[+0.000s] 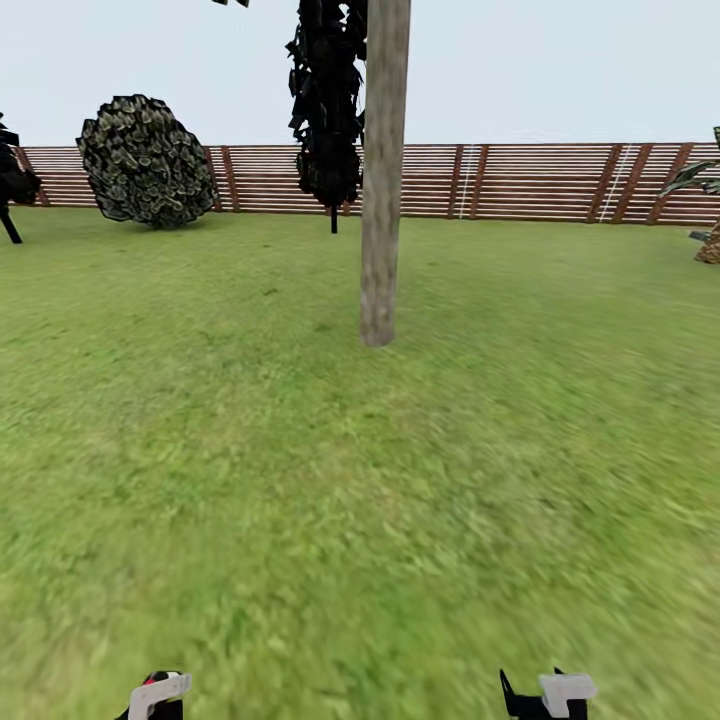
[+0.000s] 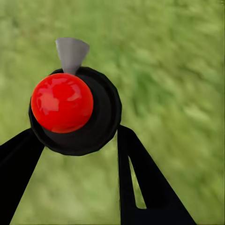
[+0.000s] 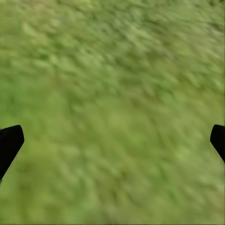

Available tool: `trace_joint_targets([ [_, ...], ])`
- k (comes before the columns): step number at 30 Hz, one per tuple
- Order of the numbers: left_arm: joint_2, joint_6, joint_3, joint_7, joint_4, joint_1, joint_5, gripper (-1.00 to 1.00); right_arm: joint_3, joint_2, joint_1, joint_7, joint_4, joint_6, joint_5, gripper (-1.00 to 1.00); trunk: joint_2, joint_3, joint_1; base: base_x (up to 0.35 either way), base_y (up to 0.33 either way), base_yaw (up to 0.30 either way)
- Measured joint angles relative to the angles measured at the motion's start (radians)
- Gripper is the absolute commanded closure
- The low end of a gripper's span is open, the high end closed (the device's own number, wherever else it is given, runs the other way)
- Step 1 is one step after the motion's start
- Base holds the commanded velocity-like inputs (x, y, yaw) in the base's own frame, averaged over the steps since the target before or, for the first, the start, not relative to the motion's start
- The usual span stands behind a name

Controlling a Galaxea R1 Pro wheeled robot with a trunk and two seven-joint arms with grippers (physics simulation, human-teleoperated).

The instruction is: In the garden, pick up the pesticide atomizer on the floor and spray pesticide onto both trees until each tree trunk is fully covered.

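At the far left edge of the head view a black conifer pokes in, then a round dark bush stands before the slatted wooden fence. Right of it a second black conifer hangs just behind the pale tree trunk, which rises from the lawn at upper centre; a palm plant shows at the right edge.

Along the bottom edge sit the left gripper and the right gripper. In the left wrist view the left gripper's black fingers are clamped on the pesticide atomizer, its red top and grey nozzle facing the camera. In the right wrist view the right gripper's fingertips stand wide apart over grass, holding nothing.

The trunk looks well apart from the robot, so spraying from here would likely scatter pesticide on grass. A nozzle pointed away from the trunk would leave bark uncovered.
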Motion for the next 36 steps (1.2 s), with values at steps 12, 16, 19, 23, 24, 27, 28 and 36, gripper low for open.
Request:
trace_joint_targets([
  [12,-0.001,0.0,0.0,0.0,0.0,0.0,0.0,1.0,0.0,0.0,0.0,0.0,0.0,0.0,0.0,-1.0,0.0,0.0,0.0,0.339,0.0,0.0],
  [16,-0.001,0.0,0.0,0.0,0.0,0.0,0.0,1.0,0.0,0.0,0.0,0.0,0.0,0.0,0.0,-1.0,0.0,0.0,0.0,0.339,0.0,0.0],
  [19,0.0,0.0,0.0,0.0,0.0,0.0,0.0,1.0,0.0,0.0,0.0,0.0,0.0,0.0,0.0,-1.0,0.0,0.0,0.0,0.339,0.0,0.0],
  [23,0.0,0.0,0.0,0.0,0.0,0.0,0.0,1.0,0.0,0.0,0.0,0.001,0.0,0.0,0.0,-1.0,0.0,0.0,0.0,0.338,0.0,0.0],
  [24,0.0,0.0,0.0,0.0,0.0,0.0,0.0,1.0,0.0,0.0,0.0,0.0,0.0,0.0,0.0,-1.0,0.0,0.0,0.0,0.338,0.0,0.0],
  [27,-0.001,0.0,0.0,0.0,0.0,0.0,0.0,1.0,0.0,0.0,0.0,0.0,0.0,0.0,0.0,-1.0,0.0,0.0,0.0,0.338,0.0,0.0],
  [28,-0.001,0.0,0.0,0.0,0.0,0.0,0.0,1.0,0.0,0.0,0.0,0.0,0.0,0.0,0.0,-1.0,0.0,0.0,0.0,0.339,0.0,0.0],
  [36,-0.001,0.0,0.0,0.0,0.0,0.0,0.0,1.0,0.0,0.0,0.0,0.0,0.0,0.0,0.0,-1.0,0.0,0.0,0.0,0.339,0.0,0.0],
])
